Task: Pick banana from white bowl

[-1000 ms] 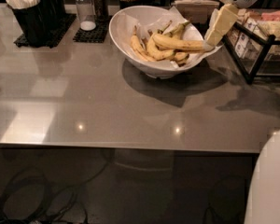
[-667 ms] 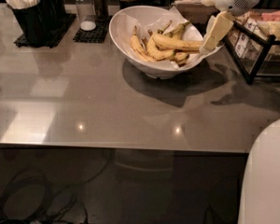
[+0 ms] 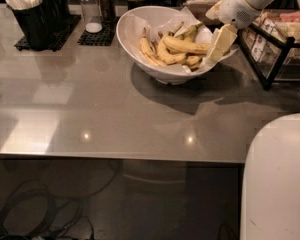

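gripper [image 3: 219, 46] hanging over right rim of white bowl [image 3: 156, 72], sitting right at the banana's [image 3: 187, 46] right end, it's wide open and not holding anything, banana lying across the other bananas [image 3: 151, 51] inside bowl, bowl sitting on grey table [image 3: 115, 114]

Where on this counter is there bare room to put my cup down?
The wide stretch of the table in front of the white bowl, out to the near edge, is bare. The back is crowded: black caddy, shakers, wire rack, and the gripper at the bowl's right rim.
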You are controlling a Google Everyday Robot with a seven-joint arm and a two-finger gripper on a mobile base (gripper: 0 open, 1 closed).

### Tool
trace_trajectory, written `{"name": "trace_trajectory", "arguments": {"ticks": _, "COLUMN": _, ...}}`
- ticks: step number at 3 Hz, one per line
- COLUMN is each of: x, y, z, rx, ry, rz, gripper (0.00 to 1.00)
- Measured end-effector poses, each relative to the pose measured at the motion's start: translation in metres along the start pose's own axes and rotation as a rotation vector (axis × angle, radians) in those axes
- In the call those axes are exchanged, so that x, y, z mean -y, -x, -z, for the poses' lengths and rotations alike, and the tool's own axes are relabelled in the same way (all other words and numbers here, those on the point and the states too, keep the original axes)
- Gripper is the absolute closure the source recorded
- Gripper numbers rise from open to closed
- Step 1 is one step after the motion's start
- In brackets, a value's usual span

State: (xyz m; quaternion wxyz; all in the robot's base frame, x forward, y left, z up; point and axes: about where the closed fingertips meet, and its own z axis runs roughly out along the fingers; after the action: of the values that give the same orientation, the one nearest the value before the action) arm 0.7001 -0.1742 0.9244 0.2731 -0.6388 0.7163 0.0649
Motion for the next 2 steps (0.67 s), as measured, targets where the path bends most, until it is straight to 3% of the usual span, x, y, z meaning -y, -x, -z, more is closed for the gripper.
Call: {"name": "trace_trajectory", "arguments": {"ticks": 2, "x": 0.0002, "y": -0.0002, "z": -0.0009, "rx": 0.000, "ry": 0.001, "rz": 0.000, "gripper": 0.42}}
